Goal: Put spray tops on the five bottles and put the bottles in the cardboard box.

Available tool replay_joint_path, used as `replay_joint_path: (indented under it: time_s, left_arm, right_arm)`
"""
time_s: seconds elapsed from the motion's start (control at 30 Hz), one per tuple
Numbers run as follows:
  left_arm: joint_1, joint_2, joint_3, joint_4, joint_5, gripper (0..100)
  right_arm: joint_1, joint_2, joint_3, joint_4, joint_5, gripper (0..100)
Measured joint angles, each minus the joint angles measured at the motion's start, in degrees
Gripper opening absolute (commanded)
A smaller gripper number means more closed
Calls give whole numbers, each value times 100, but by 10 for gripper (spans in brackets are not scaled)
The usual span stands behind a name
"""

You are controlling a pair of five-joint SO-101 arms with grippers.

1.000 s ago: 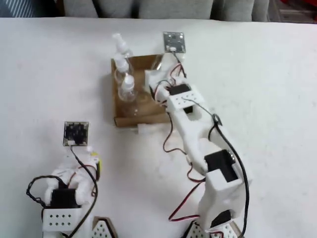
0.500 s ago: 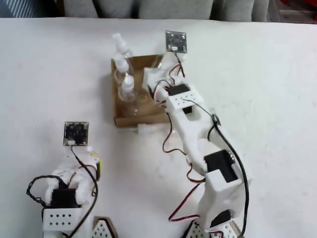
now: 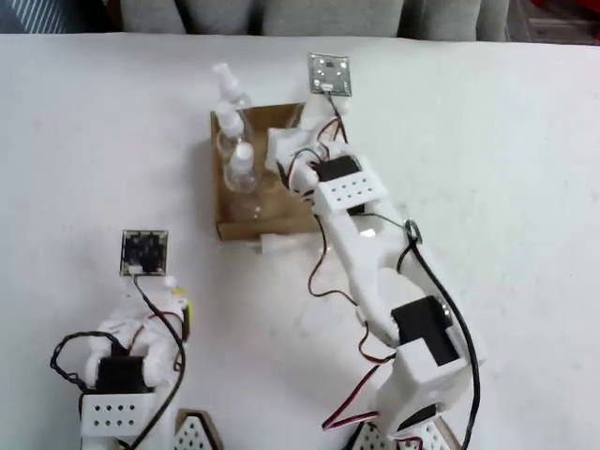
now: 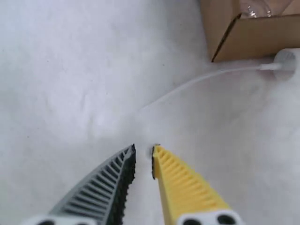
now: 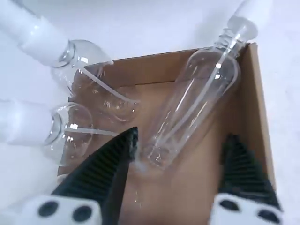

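The cardboard box (image 3: 234, 228) sits mid-table. Three clear bottles with white spray tops stand along one side of it (image 3: 242, 167); two of them show in the right wrist view (image 5: 79, 61). A further capped bottle (image 5: 197, 103) leans inside the box (image 5: 255, 93) against its far wall. My right gripper (image 5: 183, 140) hangs open just above that bottle's base, a finger on either side, also seen over the box (image 3: 286, 145). My left gripper (image 4: 144, 152) is shut and empty above bare table, low at the near left (image 3: 178, 305). A loose spray top (image 4: 286, 61) with its tube lies by the box's near corner (image 3: 274, 245).
The right arm's white links and red and black wires (image 3: 375, 262) stretch from the near edge to the box. A box corner (image 4: 253, 37) is ahead of the left gripper. Open white tabletop lies to the far left and right.
The right arm has barely moved over the box, its elbow dropping toward the near edge. The left arm has not moved.
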Motion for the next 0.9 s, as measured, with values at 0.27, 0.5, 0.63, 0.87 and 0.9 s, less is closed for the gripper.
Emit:
replay_joint_path:
  time_s: [0.27,0.5,0.63,0.87,0.9]
  left_arm:
    - [0,0,0,0,0,79]
    - [0,0,0,0,0,79]
    - [0,0,0,0,0,79]
    - [0,0,0,0,0,79]
    - [0,0,0,0,0,79]
  right_arm:
    - [0,0,0,0,0,214]
    - [-26,0,343,-457,-18,248]
    - [0,0,598,-949,-18,249]
    - [-35,290,589,-1064,-202,250]
    - [-53,413,554,-1064,-211,250]
